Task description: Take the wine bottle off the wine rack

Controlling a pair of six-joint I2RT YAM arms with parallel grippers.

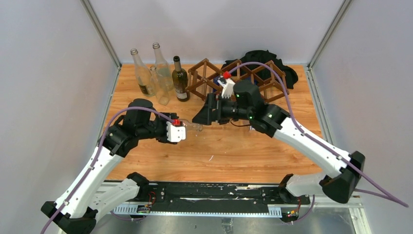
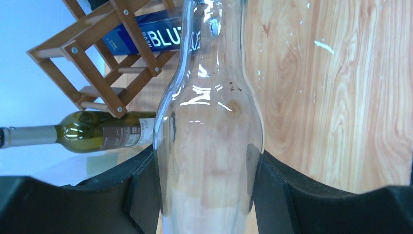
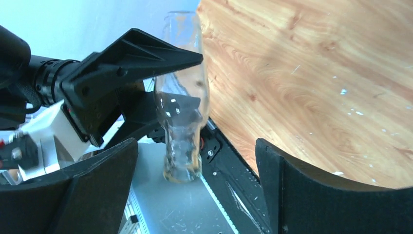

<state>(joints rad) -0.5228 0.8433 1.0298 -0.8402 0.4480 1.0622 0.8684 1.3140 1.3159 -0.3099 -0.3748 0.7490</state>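
The wine bottle (image 2: 209,136) is clamped across its body by the left gripper (image 1: 181,129) and is held clear of the wine rack (image 2: 100,83) — over the table, between the two arms. Its long axis lies roughly level, the neck pointed toward the right gripper (image 3: 195,151), whose jaws are spread wide. The neck end appears between them, untouched. Any handover is judged to hinge on that axis — the right arm is nearer the neck.
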